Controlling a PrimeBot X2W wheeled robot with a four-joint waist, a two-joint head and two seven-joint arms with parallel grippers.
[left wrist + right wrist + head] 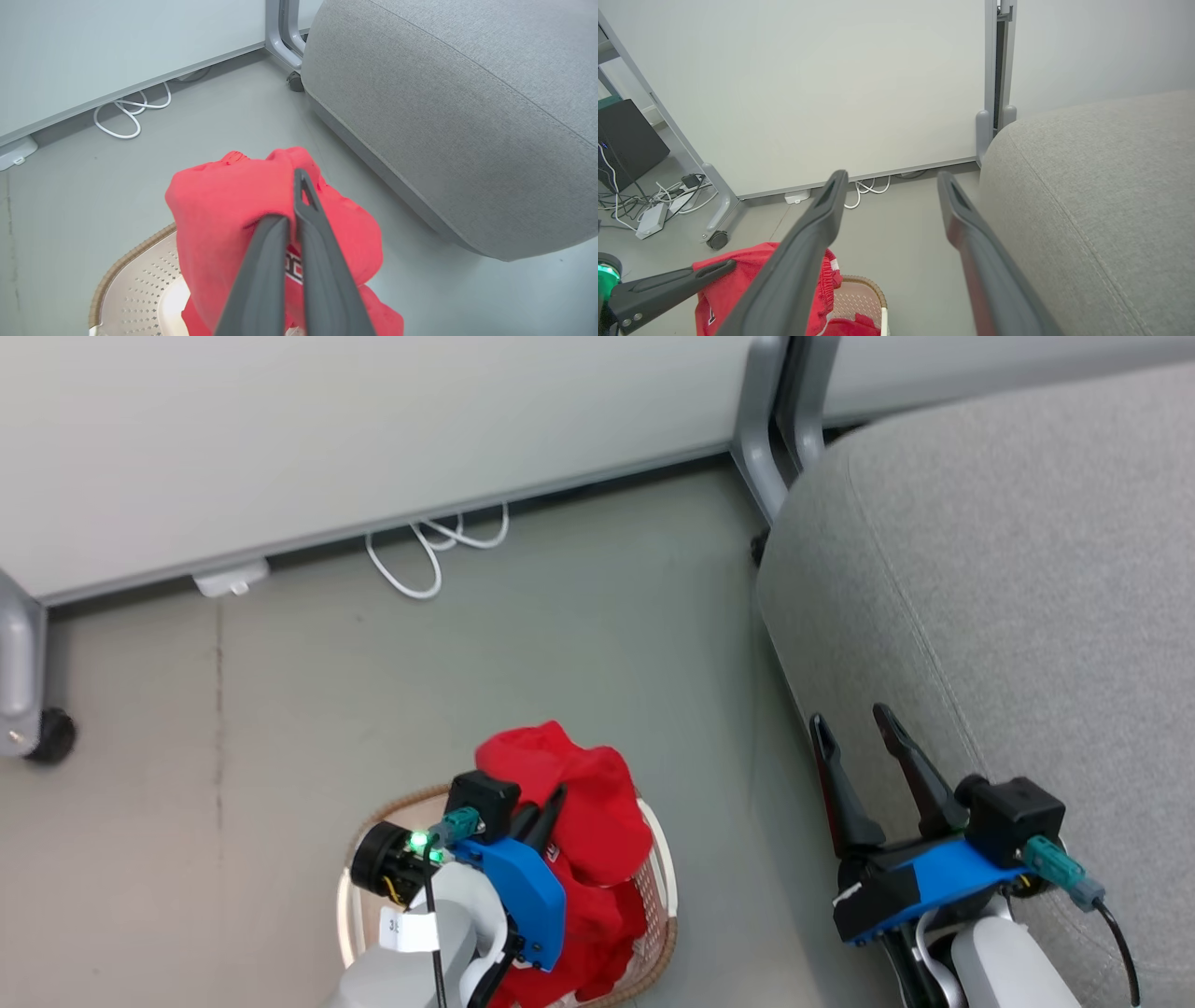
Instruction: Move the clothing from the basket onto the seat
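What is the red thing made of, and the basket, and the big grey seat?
The red clothing looks like soft matte cloth: it bunches and folds where it hangs. The basket seems smooth cream plastic, dotted with little holes, with a brown woven-look rim. The seat looks like grey woven upholstery fabric, with a fine grainy weave and stitched seams.

Both arms match, tbh: pale grey rounded forearm point(1004, 961), bright blue plastic wrist shell point(943, 875), black camera cube point(1018, 812), and a teal plug point(1058, 869) trailing a thin black cable point(1123, 943). The left gripper point(551, 800) and right gripper point(851, 717) each have two long dark-grey tapered fingers. The left wrist has a glowing green LED point(418, 841), a white paper tag point(408, 931), and small silver screws point(627, 319).
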